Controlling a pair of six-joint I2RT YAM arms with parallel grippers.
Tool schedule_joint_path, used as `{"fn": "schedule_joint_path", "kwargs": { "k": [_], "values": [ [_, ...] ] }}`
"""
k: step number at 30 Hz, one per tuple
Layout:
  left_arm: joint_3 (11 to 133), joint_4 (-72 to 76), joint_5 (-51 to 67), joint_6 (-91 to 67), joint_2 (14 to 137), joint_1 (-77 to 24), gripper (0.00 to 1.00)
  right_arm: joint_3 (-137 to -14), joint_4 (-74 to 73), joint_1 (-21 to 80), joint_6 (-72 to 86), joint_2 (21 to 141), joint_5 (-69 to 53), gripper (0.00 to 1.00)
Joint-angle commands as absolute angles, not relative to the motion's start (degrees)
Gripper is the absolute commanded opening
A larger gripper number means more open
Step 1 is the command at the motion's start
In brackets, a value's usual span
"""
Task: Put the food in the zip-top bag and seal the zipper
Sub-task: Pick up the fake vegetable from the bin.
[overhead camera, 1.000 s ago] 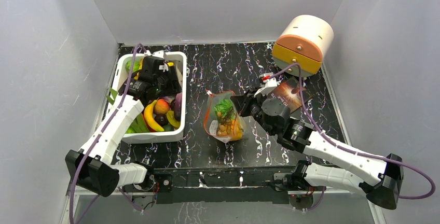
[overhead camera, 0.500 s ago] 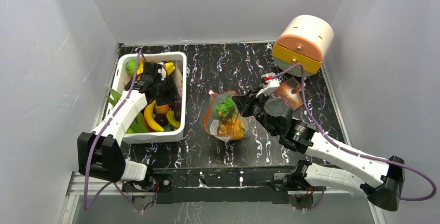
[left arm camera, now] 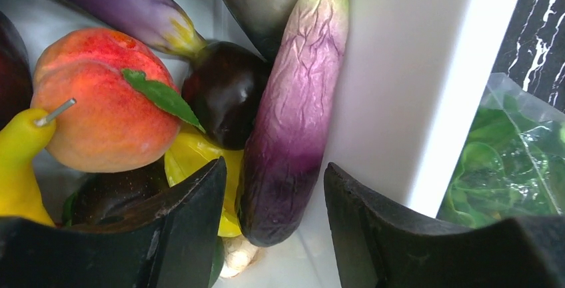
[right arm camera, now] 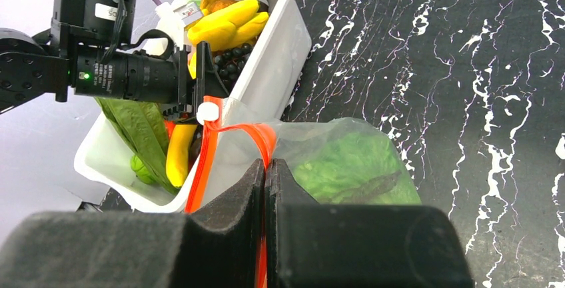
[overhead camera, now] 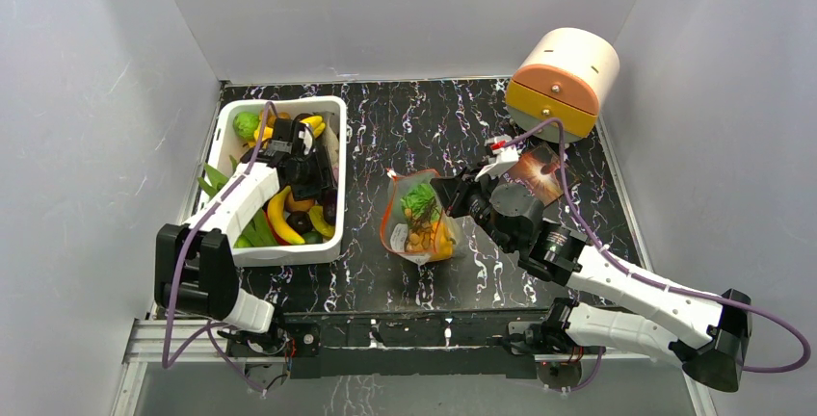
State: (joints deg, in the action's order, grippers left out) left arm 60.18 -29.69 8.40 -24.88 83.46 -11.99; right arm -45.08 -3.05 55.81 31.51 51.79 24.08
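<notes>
Black, white-veined marble tabletop (overhead camera: 414, 117) sits between plain grey walls. Right gripper (right arm camera: 268, 167) has its jaws pressed together on the thin red-orange zipper strip (right arm camera: 208, 158) at the mouth of the clear crinkly zip-top bag (overhead camera: 416, 233). The bag stands mid-table, holding leafy green lettuce (right arm camera: 340, 168) and yellow-orange pieces (overhead camera: 435, 243). Left gripper (left arm camera: 274, 175) hangs inside the white rectangular plastic tub (left arm camera: 393, 81) just left of the bag, jaws apart either side of a wrinkled purple toy eggplant (left arm camera: 293, 115), near a peach (left arm camera: 100, 101) and yellow bananas (overhead camera: 277, 219).

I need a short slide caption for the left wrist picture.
Left gripper, jaws open, poised over a long purple eggplant lying against the white tub's wall, beside a peach.
</notes>
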Motion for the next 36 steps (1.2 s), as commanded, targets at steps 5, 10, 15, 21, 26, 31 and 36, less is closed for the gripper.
{"fn": "schedule_joint_path", "kwargs": {
  "k": [5,10,15,21,26,31,36],
  "values": [
    [59.5,-28.4,11.5,-23.4,86.8,-12.0,0.54,-46.6,0.4,55.8,30.0,50.6,24.9,0.00],
    [59.7,-29.0,10.2,-23.2,87.8,-11.9,0.45,-46.7,0.6,55.9,30.2,51.0,24.3,0.00],
    [60.7,-30.6,9.3,-23.0,85.8,-11.9,0.30,-46.6,0.4,55.9,30.4,50.8,24.3,0.00],
    [62.3,-32.9,7.2,-23.2,80.4,-11.9,0.18,-46.0,0.5,55.9,31.2,50.8,24.0,0.00],
    [63.6,-33.8,6.7,-23.5,75.8,-12.0,0.13,-45.9,0.5,55.9,32.9,51.1,23.8,0.00],
    [65.4,-34.0,7.5,-24.7,71.4,-12.0,0.11,-46.4,0.0,55.9,35.1,52.0,24.1,0.00],
    [67.0,-32.1,15.1,-25.2,67.5,-11.9,0.11,-46.7,0.5,55.9,37.0,53.0,24.3,0.00]
  ]
}}
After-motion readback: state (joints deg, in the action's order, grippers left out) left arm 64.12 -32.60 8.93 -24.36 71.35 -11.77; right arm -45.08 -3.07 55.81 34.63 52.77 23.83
